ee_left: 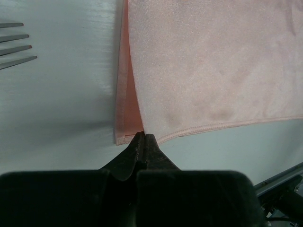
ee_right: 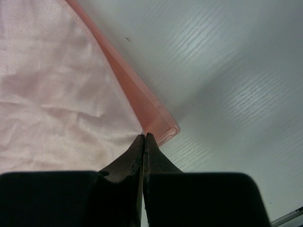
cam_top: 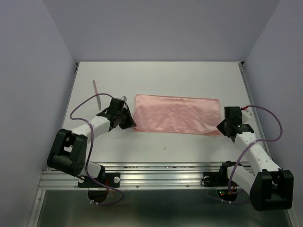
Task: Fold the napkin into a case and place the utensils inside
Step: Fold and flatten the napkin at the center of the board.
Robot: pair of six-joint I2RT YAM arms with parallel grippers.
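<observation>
The salmon-pink napkin (cam_top: 177,115) lies flat on the white table, doubled over into a wide rectangle. My left gripper (cam_top: 133,125) sits at its near left corner. In the left wrist view the left gripper (ee_left: 144,135) is shut, and the corner of the napkin's (ee_left: 213,71) top layer runs into the tips. My right gripper (cam_top: 221,128) is at the near right corner. There too the right gripper (ee_right: 144,135) is shut on the top layer of the napkin (ee_right: 57,94), with the lower layer's corner showing beside it. A slender utensil (cam_top: 96,88) lies at the back left. Fork tines (ee_left: 16,42) show left of the napkin.
The table's metal rail (cam_top: 161,172) runs along the near edge between the arm bases. Grey walls close in the table on the left, right and back. A purple cable (cam_top: 85,101) loops above the left arm.
</observation>
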